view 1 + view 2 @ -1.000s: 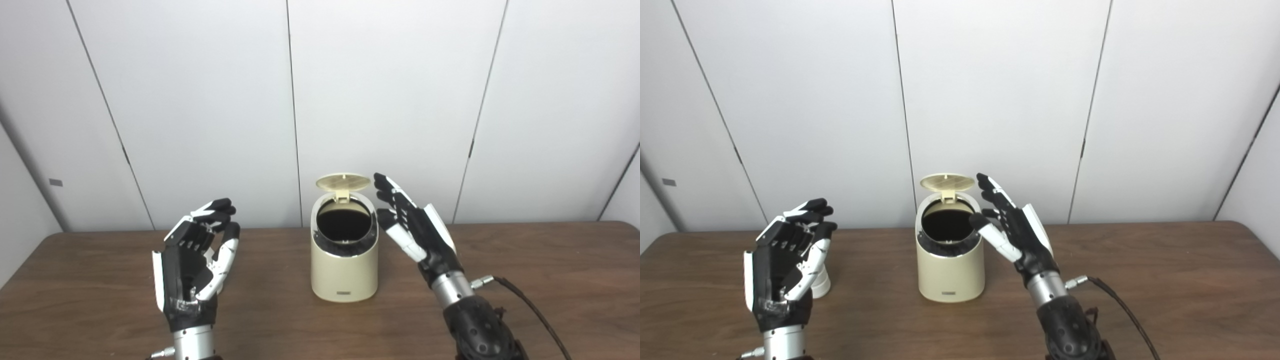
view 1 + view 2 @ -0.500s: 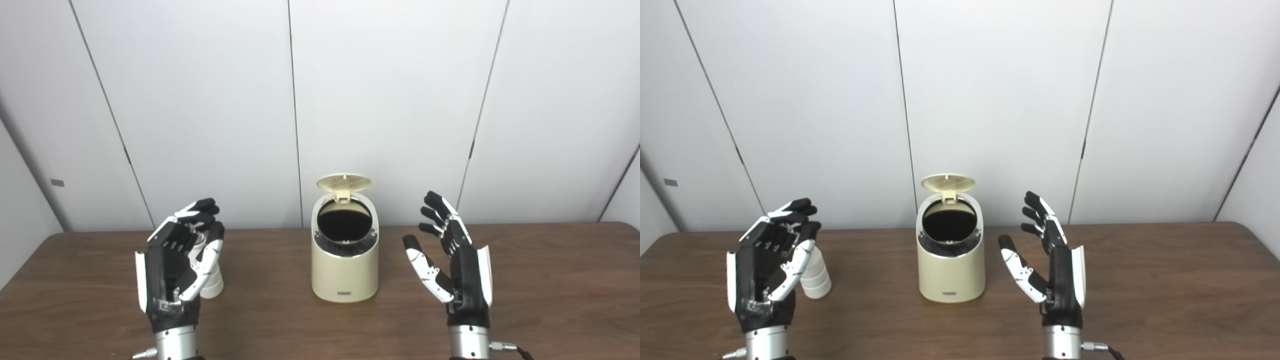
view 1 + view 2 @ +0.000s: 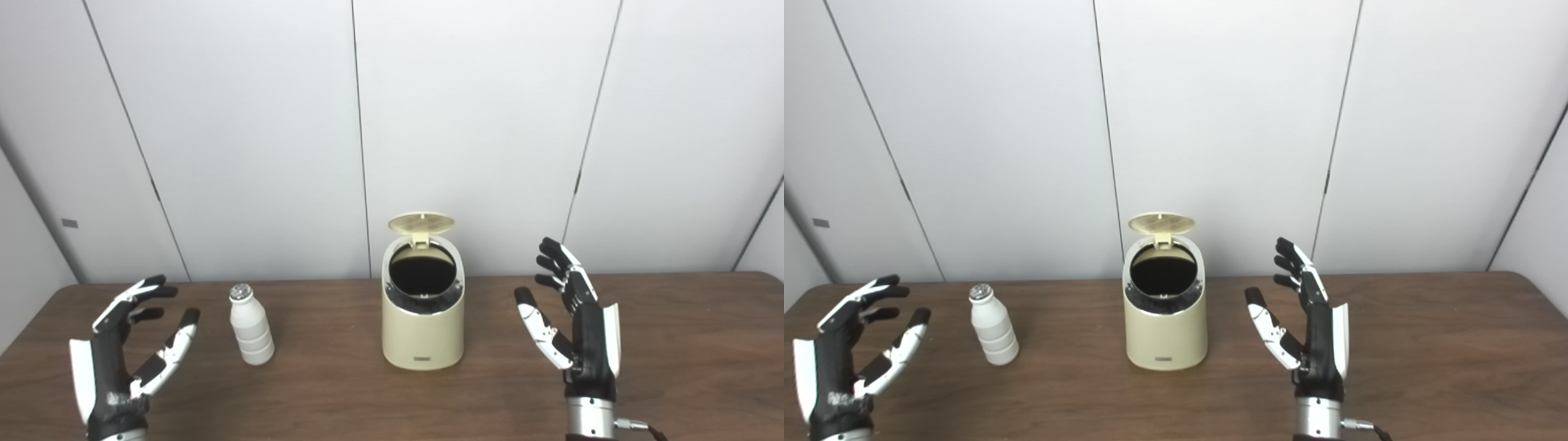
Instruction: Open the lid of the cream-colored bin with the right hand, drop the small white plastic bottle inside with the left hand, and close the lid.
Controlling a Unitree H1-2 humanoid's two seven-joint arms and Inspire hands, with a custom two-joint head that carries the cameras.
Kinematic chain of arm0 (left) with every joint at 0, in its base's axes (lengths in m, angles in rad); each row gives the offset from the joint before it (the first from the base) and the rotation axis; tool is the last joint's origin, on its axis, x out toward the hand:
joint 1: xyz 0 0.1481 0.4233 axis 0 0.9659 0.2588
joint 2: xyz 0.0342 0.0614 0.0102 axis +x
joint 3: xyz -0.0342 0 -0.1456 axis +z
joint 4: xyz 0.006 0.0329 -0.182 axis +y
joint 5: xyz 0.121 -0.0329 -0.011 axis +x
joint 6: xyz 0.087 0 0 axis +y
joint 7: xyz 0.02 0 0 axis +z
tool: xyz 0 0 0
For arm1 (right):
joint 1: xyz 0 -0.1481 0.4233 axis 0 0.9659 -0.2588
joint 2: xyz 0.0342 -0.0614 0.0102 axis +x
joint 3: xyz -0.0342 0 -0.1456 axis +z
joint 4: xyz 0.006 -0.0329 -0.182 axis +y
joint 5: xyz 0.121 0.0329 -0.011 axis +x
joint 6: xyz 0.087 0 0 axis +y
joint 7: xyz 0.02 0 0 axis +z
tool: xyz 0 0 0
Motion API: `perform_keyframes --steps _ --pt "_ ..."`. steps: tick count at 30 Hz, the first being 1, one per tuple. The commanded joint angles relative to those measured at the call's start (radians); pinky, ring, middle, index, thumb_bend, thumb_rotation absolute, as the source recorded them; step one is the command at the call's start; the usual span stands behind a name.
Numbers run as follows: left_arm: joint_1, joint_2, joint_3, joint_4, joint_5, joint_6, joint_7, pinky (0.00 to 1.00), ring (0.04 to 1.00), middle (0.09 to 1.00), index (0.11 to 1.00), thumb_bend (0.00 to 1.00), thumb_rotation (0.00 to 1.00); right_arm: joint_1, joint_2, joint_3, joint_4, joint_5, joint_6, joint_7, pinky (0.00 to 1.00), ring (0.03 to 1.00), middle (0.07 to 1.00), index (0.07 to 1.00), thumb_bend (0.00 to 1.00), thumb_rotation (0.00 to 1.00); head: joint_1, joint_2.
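On the brown wooden surface (image 3: 343, 392), one small white plastic bottle (image 3: 250, 334) now stands fully exposed, where half a second ago my left hand (image 3: 119, 361) covered most of it. That hand has since withdrawn toward the surface's left near corner and lower in both views; its fingers, curled over the bottle earlier, are now spread apart and hold nothing. My right hand (image 3: 576, 327) has shifted only slightly outward from its position half a second ago; one second ago it was raised beside the bin's mouth. It too is spread wide and empty, palm turned toward the bin, fingers pointing up.

Count of items: one bottle, one cream-colored cylindrical plastic bin (image 3: 422, 318), one round hinged lid (image 3: 421, 223), two hands. A dark cable (image 3: 640, 425) leaves my right wrist at the lower edge.

Orientation: the bottle stands upright, long axis vertical, its silvery cap (image 3: 241, 292) pointing up and its base resting on the surface. It stands between my left hand and the bin, nearer the hand, touching neither. The bin also stands upright at the middle of the surface, its dark round opening (image 3: 422, 274) tilted toward me. Its lid is raised on the rear hinge, as it was in both earlier frames, and is seen nearly edge-on above the opening. My right hand is near the bin's right side but apart from it.
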Motion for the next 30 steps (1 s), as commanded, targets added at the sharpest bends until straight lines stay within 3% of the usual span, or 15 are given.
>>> perform_keyframes --steps 1,5,7,9,11,14,19,23,25,30 --pt "-0.017 0.016 -0.009 -0.022 0.050 0.039 0.015 0.79 0.886 0.903 0.899 0.97 0.39 -0.049 0.003 0.005 -0.017 0.003 -0.057 -0.004 0.69 0.796 0.825 0.811 0.24 0.47 0.001 -0.001" --pt "-0.006 0.024 -0.013 -0.020 0.070 0.125 0.009 0.71 0.848 0.910 0.977 1.00 0.43 -0.054 -0.004 0.002 0.002 0.016 -0.073 -0.006 0.70 0.803 0.826 0.811 0.25 0.50 0.023 -0.011" --pt "-0.006 0.022 -0.012 -0.031 0.009 0.178 -0.031 0.77 0.891 0.942 0.987 1.00 0.43 -0.055 -0.010 0.005 0.007 0.031 -0.079 -0.004 0.71 0.808 0.830 0.814 0.26 0.52 0.034 -0.014" --pt "-0.005 0.019 -0.013 -0.047 -0.066 0.228 -0.077 0.85 0.923 0.943 0.973 0.99 0.38 -0.057 -0.022 0.015 0.009 0.062 -0.081 -0.006 0.71 0.803 0.826 0.812 0.26 0.48 0.046 -0.013" --pt "-0.001 0.023 -0.024 -0.056 -0.103 0.256 -0.107 0.84 0.920 0.933 0.964 0.96 0.35 -0.058 -0.035 0.029 0.007 0.091 -0.082 -0.008 0.72 0.799 0.823 0.811 0.26 0.43 0.051 -0.014" --pt "0.005 0.033 -0.046 -0.068 -0.132 0.298 -0.149 0.81 0.908 0.926 0.951 0.97 0.31 -0.060 -0.054 0.044 0.009 0.110 -0.082 -0.015 0.73 0.803 0.827 0.815 0.26 0.47 0.058 -0.018" --pt "0.014 0.027 -0.091 -0.111 -0.163 0.411 -0.213 0.86 0.950 0.961 0.984 0.99 0.25 -0.058 -0.081 0.053 0.005 0.153 -0.082 -0.008 0.75 0.817 0.839 0.819 0.28 0.53 0.089 -0.021" --pt "0.004 0.008 -0.121 -0.092 -0.175 0.419 -0.213 0.88 0.961 0.973 0.999 0.99 0.23 -0.058 -0.111 0.053 0.000 0.163 -0.082 -0.013 0.74 0.817 0.835 0.818 0.28 0.52 0.130 -0.020" --pt "-0.008 0.001 -0.127 -0.071 -0.185 0.421 -0.209 0.92 0.973 0.981 1.000 1.00 0.27 -0.057 -0.125 0.055 -0.004 0.172 -0.082 -0.010 0.75 0.827 0.840 0.818 0.27 0.48 0.144 -0.019" --pt "-0.038 -0.028 -0.126 0.020 -0.191 0.315 -0.152 0.88 0.939 0.944 0.966 1.00 0.29 -0.051 -0.148 0.050 -0.011 0.173 -0.082 -0.007 0.73 0.820 0.837 0.820 0.26 0.45 0.188 -0.035"
